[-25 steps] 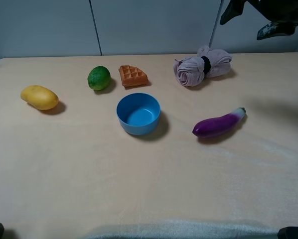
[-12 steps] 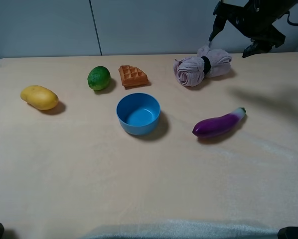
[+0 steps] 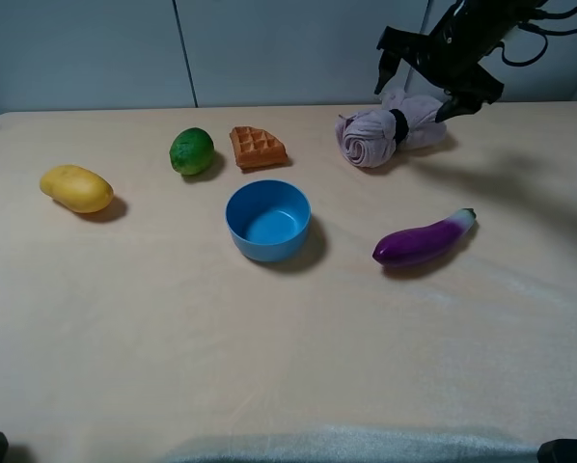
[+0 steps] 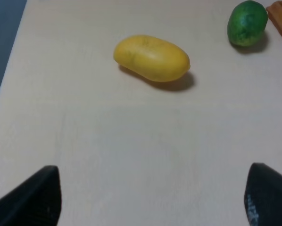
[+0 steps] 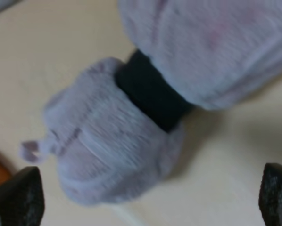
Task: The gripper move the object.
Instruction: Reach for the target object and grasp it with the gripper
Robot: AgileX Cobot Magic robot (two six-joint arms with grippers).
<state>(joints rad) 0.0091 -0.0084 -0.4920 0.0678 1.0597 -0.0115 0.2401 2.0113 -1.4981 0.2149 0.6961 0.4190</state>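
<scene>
Above the beige table [image 3: 269, 367] the right tool [image 3: 419, 95] angles down, spread wide, over the towel [image 3: 373, 135].

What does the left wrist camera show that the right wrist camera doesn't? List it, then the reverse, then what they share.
Left wrist only: a yellow mango and a green lime. Right wrist only: the rolled towel with its black band, close and blurred. Shared: the tan table, dark fingertips spread wide on the left gripper and right gripper alike, and perhaps the waffle, a corner in one, an orange sliver in the other.
</scene>
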